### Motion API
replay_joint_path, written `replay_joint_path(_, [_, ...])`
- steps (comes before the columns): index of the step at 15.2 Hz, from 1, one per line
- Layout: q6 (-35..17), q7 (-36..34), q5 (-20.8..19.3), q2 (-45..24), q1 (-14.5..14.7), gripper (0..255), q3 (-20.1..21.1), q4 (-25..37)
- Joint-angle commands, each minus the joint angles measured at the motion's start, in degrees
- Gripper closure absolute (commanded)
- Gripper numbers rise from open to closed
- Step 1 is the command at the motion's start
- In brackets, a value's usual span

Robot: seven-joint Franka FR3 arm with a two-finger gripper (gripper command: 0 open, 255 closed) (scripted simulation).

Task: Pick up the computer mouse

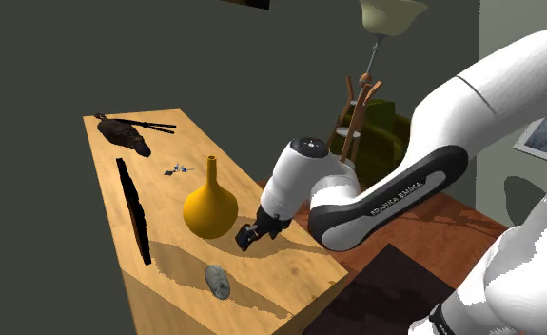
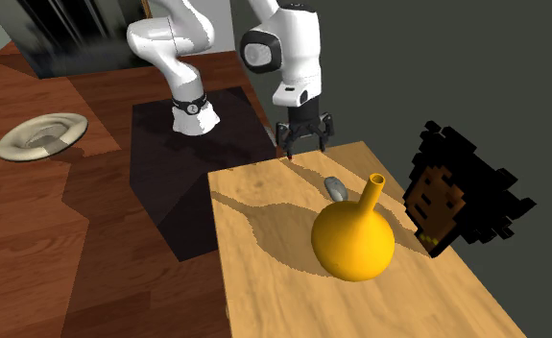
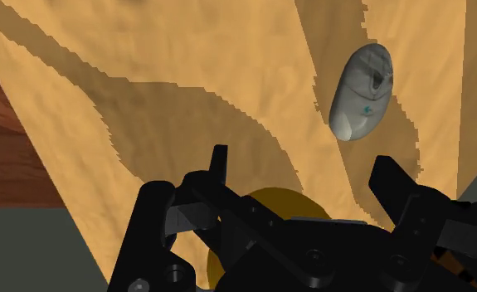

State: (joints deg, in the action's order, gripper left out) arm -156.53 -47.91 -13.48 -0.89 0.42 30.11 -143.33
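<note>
A small grey computer mouse (image 1: 218, 281) lies on the wooden table (image 1: 290, 266) near its front edge. In the second exterior view the mouse (image 2: 336, 188) rests just beside the neck of a yellow vase (image 2: 352, 238). My black gripper (image 1: 250, 236) hangs above the table between vase and mouse, open and holding nothing. From the second exterior view the gripper (image 2: 305, 144) hovers over the table's end, short of the mouse. In the wrist view the mouse (image 3: 361, 91) lies ahead of the right finger (image 3: 390, 174), untouched; the gripper (image 3: 303, 170) stands wide apart.
The round yellow vase (image 1: 209, 207) stands close to the gripper. A flat dark panel (image 1: 133, 209) with a pixelated face (image 2: 451, 192) stands along the table's wall side. A dark object (image 1: 124, 131) and a small toy (image 1: 176, 170) lie at the far end.
</note>
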Motion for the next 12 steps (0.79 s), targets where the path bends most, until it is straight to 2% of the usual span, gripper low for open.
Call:
replay_joint_path(1, [-1.4, -8.7, -9.7, -5.5, 0.7, 0, -0.1, 3.2])
replay_joint_path(4, [-2.3, -19.2, -21.5, -13.2, 5.4, 0, -4.0, 8.5])
replay_joint_path(6, [-2.6, -24.6, -27.1, -17.8, 9.2, 0, -7.2, 12.3])
replay_joint_path(9, [-2.8, -30.6, -33.2, -24.5, 14.5, 0, -11.1, 18.4])
replay_joint_path(12, [-3.7, -33.1, -35.7, -27.3, 16.5, 0, -13.1, 20.3])
